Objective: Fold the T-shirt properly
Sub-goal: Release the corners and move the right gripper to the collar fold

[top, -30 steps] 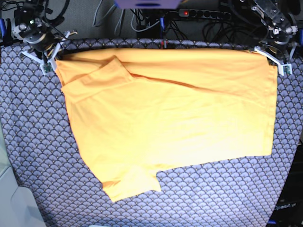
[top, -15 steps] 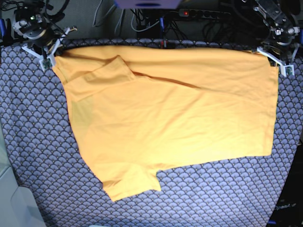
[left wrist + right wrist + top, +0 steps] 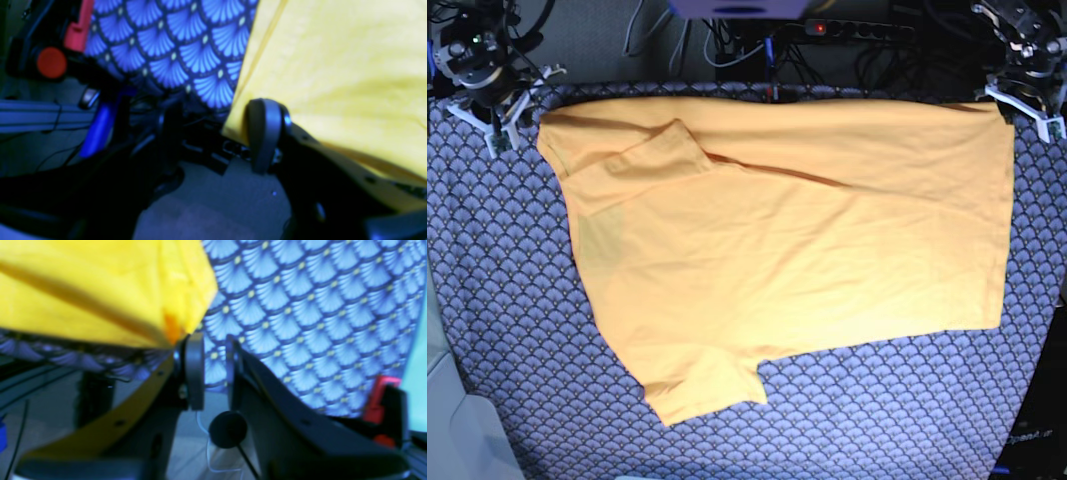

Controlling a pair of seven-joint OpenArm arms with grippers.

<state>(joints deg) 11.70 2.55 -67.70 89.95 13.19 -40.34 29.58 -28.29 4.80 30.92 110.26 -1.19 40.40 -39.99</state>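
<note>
The yellow-orange T-shirt point(image 3: 787, 250) lies flat on the table, folded over, with one sleeve point(image 3: 712, 385) at the near edge and another point(image 3: 652, 150) folded on top at far left. My left gripper point(image 3: 1027, 112) is open by the shirt's far right corner. In the left wrist view its gripper point(image 3: 217, 136) has wide-apart jaws, and the shirt's corner point(image 3: 333, 66) lies beside one finger point(image 3: 263, 133). My right gripper point(image 3: 499, 118) stands left of the far left corner. In the right wrist view its gripper point(image 3: 213, 370) is narrowly open and empty, with the shirt point(image 3: 100, 290) just above it.
The blue-grey scallop-patterned table cover point(image 3: 527, 330) spreads under the shirt. A power strip point(image 3: 857, 28) and cables lie behind the table's far edge. Red clamps point(image 3: 78, 26) point(image 3: 380, 396) sit at the table's edge. A pale surface point(image 3: 447, 400) borders the near left.
Both grippers have let go of the shirt's far corners and moved outward and back. The far edge of the shirt now lies flat on the table.
</note>
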